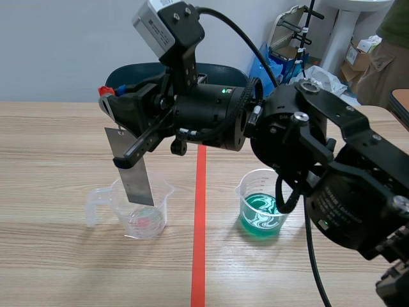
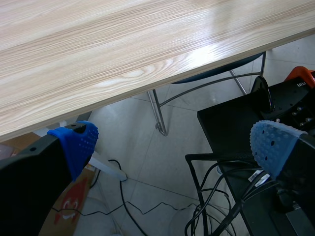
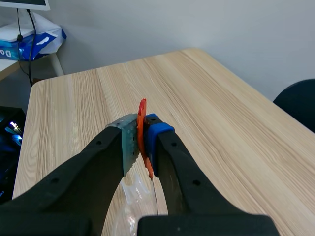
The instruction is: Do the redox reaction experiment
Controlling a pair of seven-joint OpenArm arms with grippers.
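Reaching in from the right and past the red tape line, high above the bench, with the right end effector clamped on an orange-red piece, a grey metal strip hanging below it. Seen from the right wrist as a tight pinch: the thin orange-red piece squeezed between one finger's pale pad and the other's blue pad. Cannot tell what that orange-red piece is.

Hanging close to upright, slightly tilted, with the lower end down inside a clear handled beaker on the left of the tape line. Hard to say whether touching the beaker's floor or not. Showing a faint pink-red tinge at the bottom of that beaker, around the strip's lower end.

Standing on the bench on the other side of the tape line, apart from the first: a second clear beaker holding green liquid with pale swirls on its surface. Partly covered in the scene view by the right arm's dark joints. Behind the far edge of the bench, a dark chair back.

Held out beyond the bench edge with the left end effector spread wide, blue dotted pads far apart. Looking down from there past the wooden edge onto a pale tiled floor, loose cables and metal chair legs.
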